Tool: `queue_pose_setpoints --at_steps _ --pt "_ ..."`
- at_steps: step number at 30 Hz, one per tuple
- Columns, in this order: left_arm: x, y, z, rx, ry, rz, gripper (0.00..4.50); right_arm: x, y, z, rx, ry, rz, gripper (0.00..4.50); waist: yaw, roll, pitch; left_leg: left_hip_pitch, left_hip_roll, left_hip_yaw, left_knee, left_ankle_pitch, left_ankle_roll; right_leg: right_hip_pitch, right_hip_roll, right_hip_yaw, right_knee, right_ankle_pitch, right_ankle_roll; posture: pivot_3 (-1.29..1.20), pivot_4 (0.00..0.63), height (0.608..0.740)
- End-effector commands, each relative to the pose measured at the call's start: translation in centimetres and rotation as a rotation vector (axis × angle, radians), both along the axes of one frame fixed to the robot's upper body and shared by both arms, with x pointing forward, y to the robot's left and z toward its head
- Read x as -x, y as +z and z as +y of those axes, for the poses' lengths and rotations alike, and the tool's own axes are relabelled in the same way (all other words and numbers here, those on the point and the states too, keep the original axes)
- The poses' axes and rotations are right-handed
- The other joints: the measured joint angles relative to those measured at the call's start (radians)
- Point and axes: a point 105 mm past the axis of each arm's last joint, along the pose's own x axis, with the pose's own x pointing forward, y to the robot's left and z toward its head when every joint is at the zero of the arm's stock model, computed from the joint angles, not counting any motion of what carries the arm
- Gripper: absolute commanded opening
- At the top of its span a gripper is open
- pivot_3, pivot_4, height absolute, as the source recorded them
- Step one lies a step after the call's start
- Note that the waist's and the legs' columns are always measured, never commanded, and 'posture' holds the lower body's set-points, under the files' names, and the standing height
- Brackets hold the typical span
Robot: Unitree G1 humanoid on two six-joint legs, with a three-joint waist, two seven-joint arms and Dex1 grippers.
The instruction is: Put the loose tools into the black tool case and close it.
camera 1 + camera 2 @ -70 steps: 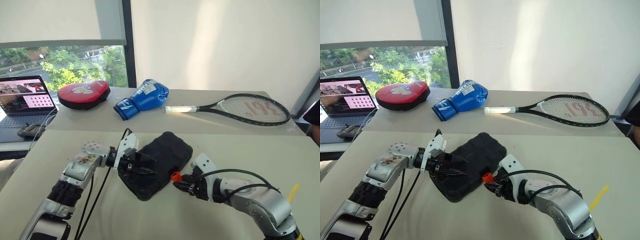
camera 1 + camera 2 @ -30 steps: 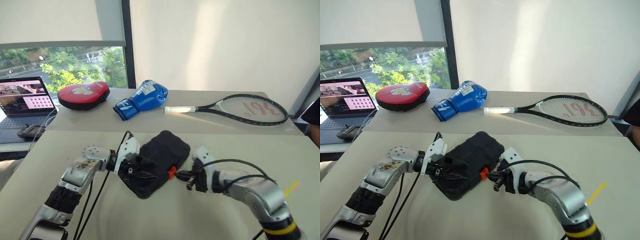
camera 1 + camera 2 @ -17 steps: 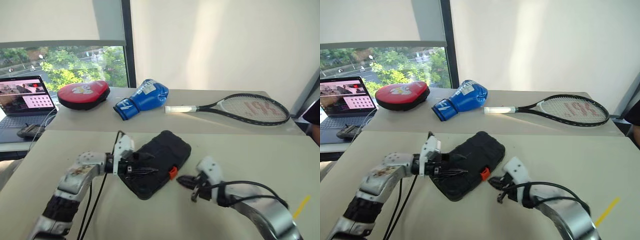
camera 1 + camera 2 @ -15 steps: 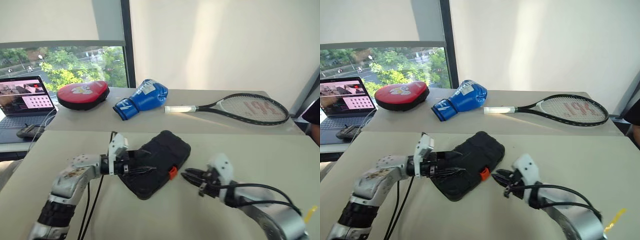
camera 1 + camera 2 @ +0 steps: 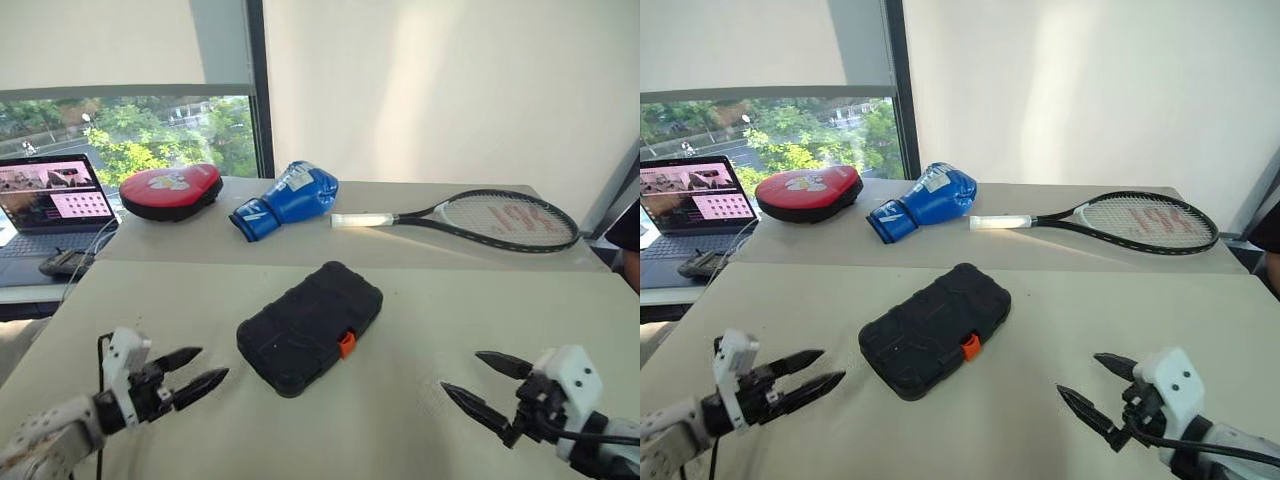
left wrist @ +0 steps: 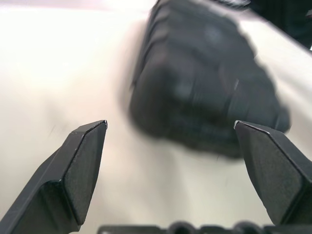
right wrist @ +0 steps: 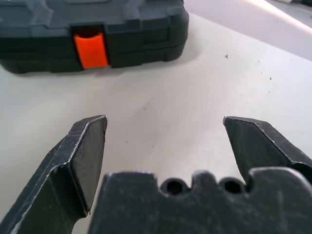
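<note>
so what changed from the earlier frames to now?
Both grippers let go of the black tool case and pulled back to either side: left gripper, right gripper, both open. The case stayed shut in place, orange latch down.

- The two eye views look from the head, forward and down over the table (image 5: pixel 450 300); both share the black tool case (image 5: pixel 310 325) at centre.
- Each wrist view looks low and close along its own fingers, toward the same case at about 1 o'clock in the left one and 11 o'clock in the right.
</note>
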Motion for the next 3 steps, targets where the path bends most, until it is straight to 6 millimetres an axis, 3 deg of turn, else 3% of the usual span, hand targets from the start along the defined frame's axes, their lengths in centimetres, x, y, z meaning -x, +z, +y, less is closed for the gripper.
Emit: queue_pose_setpoints --at_steps 1,3 --pt "0.59 0.57 0.32 -0.072 -0.006 -0.059 4.50 0.22 0.71 -0.12 0.036 0.028 -0.051 4.48 0.003 0.000 0.000 0.000 0.000 0.000 0.000 0.000 0.000 0.000 -0.001 0.000 0.000 -0.001 0.001 0.00 0.150 0.740" --pt "0.64 0.45 0.78 -0.056 0.014 -0.057 4.50 0.06 0.67 -0.08 0.033 0.027 -0.053 4.48 0.004 0.000 0.000 0.000 0.000 0.000 0.000 0.000 0.000 -0.001 -0.001 0.000 0.000 -0.003 0.004 0.00 0.150 0.740"
